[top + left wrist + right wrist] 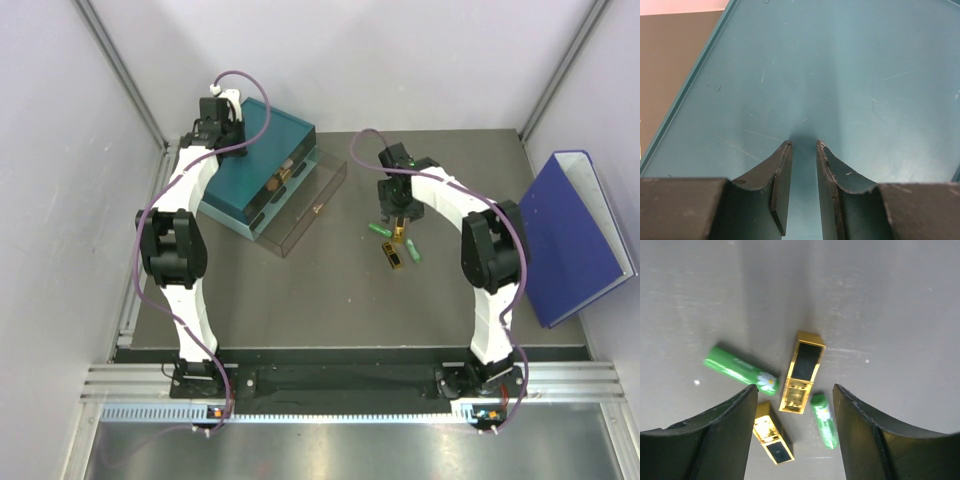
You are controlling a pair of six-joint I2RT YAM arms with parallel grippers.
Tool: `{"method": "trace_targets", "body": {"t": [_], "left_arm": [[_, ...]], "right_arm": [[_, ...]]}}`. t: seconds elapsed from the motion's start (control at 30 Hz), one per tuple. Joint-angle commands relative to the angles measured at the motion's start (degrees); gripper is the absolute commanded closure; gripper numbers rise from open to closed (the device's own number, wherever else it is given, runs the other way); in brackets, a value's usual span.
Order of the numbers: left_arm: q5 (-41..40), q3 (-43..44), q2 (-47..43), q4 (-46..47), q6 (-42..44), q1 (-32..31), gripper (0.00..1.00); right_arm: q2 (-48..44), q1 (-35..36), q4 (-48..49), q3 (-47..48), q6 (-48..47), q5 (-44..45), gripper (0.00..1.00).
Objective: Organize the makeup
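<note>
We see the right gripper (795, 389) hanging over a cluster of makeup near the middle of the top view, its jaws wide apart and empty. Beneath it on the dark grey tabletop (900, 300) lie four pieces. A gold-and-black square lipstick case (802, 372) is at the centre, with a second gold-and-black case (773, 438) at lower left. A green daisy-printed tube (737, 369) lies to the left, and a second green tube (825, 421) is just beside the first case. At upper left, the left gripper (803, 146) hovers over the teal drawer box (850, 70), its fingers a narrow gap apart and gripping nothing. The box's clear drawer (305, 205) stands pulled out.
</note>
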Motion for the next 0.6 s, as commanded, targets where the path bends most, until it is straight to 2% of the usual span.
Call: {"method": "trace_targets", "body": {"t": [0.0,0.2,0.3,0.33,0.37,0.43,0.57], "left_arm": [[3.2,-5.3,4.9,-16.2,-0.9,-0.8,0.69],[3.2,-5.5,5.1,-16.1,-0.9,-0.8,0.69],[2.8,-5.5,5.0,-16.1,-0.8,-0.8,0.69],[2.7,-5.5,5.0,-16.1,-0.7,-0.8,0.69],[2.5,-5.5,4.9,-16.1,-0.6,-0.8,0.69],[2.3,-5.5,4.9,-16.2,-0.5,-0.8,0.69],[2.4,-5.7,5.0,-16.2,-0.8,-0.8,0.69]], "right_arm": [[-0.1,-1.0,0.8,-2.1,-0.5,3.7,0.39],[2.2,-1.5,3.0,-4.7,0.7,0.2,0.41],[0.6,-1.7,6.6,-8.0,2.1,-2.0,0.67],[0.2,-1.9,8.3,-9.0,2.4,-3.1,0.85],[-0.3,-1.8,8.8,-9.1,2.7,-3.3,0.92],[-1.0,-2.0,9.6,-8.4,2.4,-4.5,1.00],[-1.1,-2.0,9.1,-5.2,1.7,-6.2,1.00]]}}
